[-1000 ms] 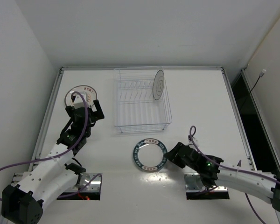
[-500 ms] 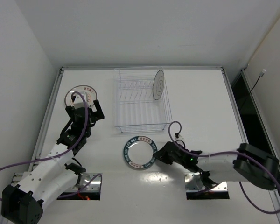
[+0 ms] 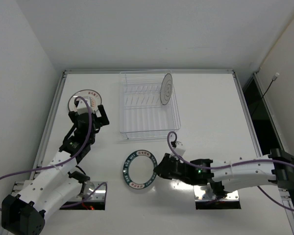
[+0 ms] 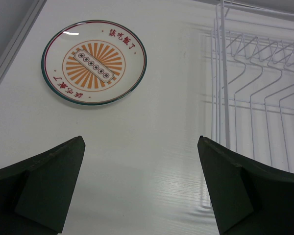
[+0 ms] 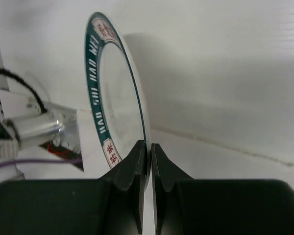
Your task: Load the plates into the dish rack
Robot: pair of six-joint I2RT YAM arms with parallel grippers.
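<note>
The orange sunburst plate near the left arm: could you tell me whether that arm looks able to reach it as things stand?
Probably yes. The orange sunburst plate lies flat just ahead of the left gripper, whose fingers are open; nothing lies between, and the dish rack stands aside.

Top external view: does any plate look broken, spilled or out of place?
Nothing broken or spilled. Only the round teal-rimmed plate stands out: the right hand pinches its rim, and it seems tilted off the white table.
</note>
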